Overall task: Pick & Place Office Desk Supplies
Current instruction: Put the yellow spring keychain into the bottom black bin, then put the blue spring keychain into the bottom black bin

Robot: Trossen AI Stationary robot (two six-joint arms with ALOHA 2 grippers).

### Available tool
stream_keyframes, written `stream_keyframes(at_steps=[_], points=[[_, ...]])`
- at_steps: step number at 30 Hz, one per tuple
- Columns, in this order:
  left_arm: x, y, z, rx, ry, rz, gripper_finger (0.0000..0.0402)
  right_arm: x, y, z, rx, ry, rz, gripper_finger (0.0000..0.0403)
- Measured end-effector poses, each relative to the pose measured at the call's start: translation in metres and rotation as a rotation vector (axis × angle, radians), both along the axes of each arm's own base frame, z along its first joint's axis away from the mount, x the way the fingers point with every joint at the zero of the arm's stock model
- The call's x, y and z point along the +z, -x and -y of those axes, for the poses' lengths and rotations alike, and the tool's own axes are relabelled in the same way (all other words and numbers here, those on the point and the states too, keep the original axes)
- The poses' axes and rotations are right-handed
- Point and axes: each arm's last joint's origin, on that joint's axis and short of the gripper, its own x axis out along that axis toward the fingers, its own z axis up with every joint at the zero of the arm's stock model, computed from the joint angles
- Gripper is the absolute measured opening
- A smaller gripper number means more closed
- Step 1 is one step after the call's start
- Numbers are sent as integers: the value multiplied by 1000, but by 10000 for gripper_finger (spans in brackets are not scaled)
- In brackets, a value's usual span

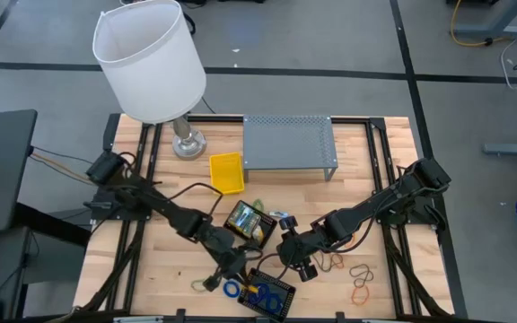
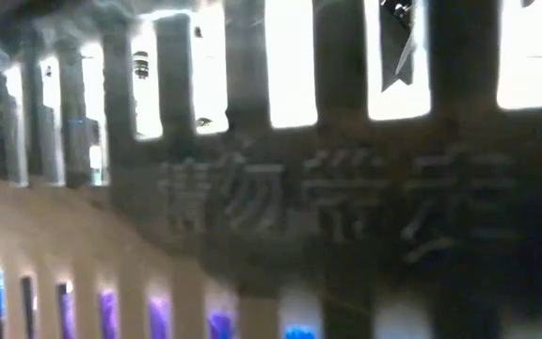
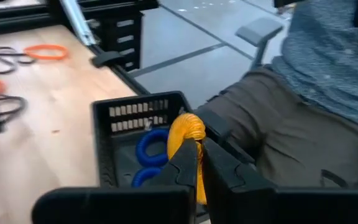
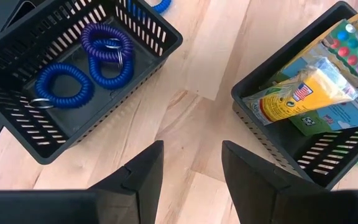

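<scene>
My left gripper [image 3: 199,146] is shut on a yellow-orange coiled band [image 3: 185,127], over a black slatted basket [image 3: 104,115] near the table's front edge. Blue coils [image 3: 151,146] lie in this basket [image 1: 281,285]. In the high view the left gripper [image 1: 227,276] shows near its bottom centre. My right gripper [image 4: 191,149] hangs open over bare wood between that basket [image 4: 135,62], which holds blue and purple coils [image 4: 107,53], and a second black basket [image 4: 272,124] with crayon boxes [image 4: 309,93]. Loose rubber bands [image 1: 362,285] lie on the table to the right. My left gripper pinches the yellow-orange coiled band between its two fingers; the coil's rounded end [image 3: 188,124] sticks out beyond the fingertips. The fingers slant down toward the table's near edge. The band is lifted clear, above the basket's corner.
A lamp with a big white shade [image 1: 151,63] stands at the back left, next to a grey perforated shelf [image 1: 290,144] and a yellow bin [image 1: 226,172]. A seated person [image 3: 303,124] is close beyond the near edge. The low view is filled by blurred basket slats.
</scene>
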Motion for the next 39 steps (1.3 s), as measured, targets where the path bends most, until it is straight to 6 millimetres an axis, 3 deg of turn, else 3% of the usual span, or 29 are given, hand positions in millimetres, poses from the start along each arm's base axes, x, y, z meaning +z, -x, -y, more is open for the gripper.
stream_keyframes(at_steps=[5,23,29,39], points=[[-14,-7,-2,-38,18,-24,16,0,0,0,0,0,0,169],[-15,-10,-5,19,21,-16,206,0,0,0,7,3,1,169],[-12,-4,-5,3,-24,-40,210,0,0,0,7,4,0,169],[1,32,7,108,-167,-224,199,0,1,0,6,3,-9,169]])
